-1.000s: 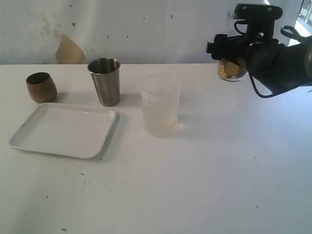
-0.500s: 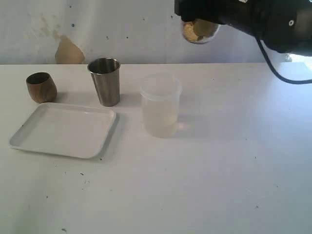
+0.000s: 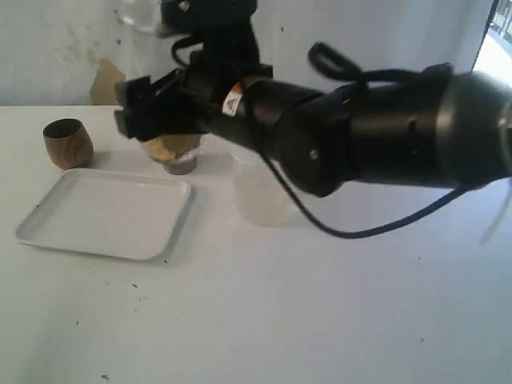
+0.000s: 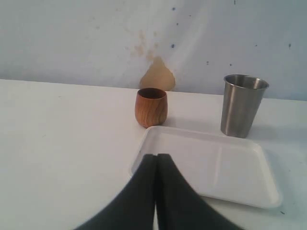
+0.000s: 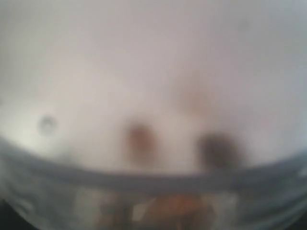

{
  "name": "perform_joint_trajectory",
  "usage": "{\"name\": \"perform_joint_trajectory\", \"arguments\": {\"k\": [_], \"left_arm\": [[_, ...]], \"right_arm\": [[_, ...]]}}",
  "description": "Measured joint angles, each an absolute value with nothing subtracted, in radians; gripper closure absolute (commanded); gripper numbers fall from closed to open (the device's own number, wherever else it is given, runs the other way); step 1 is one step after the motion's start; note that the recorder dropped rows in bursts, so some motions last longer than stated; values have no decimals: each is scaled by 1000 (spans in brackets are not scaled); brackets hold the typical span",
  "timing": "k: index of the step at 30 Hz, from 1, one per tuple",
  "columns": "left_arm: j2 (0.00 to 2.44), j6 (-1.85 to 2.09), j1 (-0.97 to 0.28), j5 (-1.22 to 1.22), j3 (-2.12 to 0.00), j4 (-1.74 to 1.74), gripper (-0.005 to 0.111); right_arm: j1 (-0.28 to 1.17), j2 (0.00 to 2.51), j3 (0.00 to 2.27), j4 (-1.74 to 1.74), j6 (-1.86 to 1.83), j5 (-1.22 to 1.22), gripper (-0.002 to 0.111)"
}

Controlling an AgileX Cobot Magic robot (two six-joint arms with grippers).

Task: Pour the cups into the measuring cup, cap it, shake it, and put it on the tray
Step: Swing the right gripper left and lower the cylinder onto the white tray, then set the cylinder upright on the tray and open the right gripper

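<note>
Item 1, left gripper (image 4: 156, 159): dark fingers pressed together with nothing between them, seen in front of the tray's near edge. Item 2, tray (image 3: 96, 210): white, shallow, lying flat on the white table (image 3: 320, 320), left of centre in the exterior view. Item 3, frosted plastic cup (image 3: 258, 200): upright just right of the tray, upper half hidden by the right arm (image 3: 384, 136). Item 4, right gripper (image 3: 160, 120): reaching across the middle to the left side, jaws set wide around the measuring cup (image 3: 178, 147), which it holds clear of the table. Only the cup's rounded bottom with yellow-brown contents shows below the claw; the right wrist view gives a blurred clear rim close to the lens. Item 5, steel tumbler (image 3: 182, 166): mostly hidden by the held cup and claw, only its base showing in the exterior view; upright by the tray's far corner in the left wrist view. Item 6, wooden cup (image 3: 67, 142): upright just beyond the tray's far left corner, apart from the tumbler. Item 7, wall (image 3: 384, 32): pale, with a tan stain (image 3: 108, 84)
</note>
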State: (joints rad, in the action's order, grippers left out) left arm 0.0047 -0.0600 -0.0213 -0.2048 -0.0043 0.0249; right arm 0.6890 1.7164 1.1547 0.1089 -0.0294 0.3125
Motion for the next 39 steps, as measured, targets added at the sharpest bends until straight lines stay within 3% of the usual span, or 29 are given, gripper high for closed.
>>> {"name": "perform_joint_trajectory", "arguments": {"k": [7,18,29,32,34,37,39], "left_arm": [[5,-60,-21,-205,-4,25,107],[5,-60,-21,-205,-4,25,107],[5,-60,-21,-205,-4,25,107],[5,-60,-21,-205,-4,25,107],[5,-60,-21,-205,-4,25,107],[5,-60,-21,-205,-4,25,107],[5,-60,-21,-205,-4,25,107]], "right_arm": [[778,1879,1197,82,-25,429,108],[790,2296,1555,77,-20,450,108],[775,2382,1624,184,-213,458,107],[769,2382,1624,186,-221,447,92],[769,2382,1624,186,-221,442,60],[769,2382,1624,186,-221,439,33],[769,2382,1626,186,-221,428,32]]}}
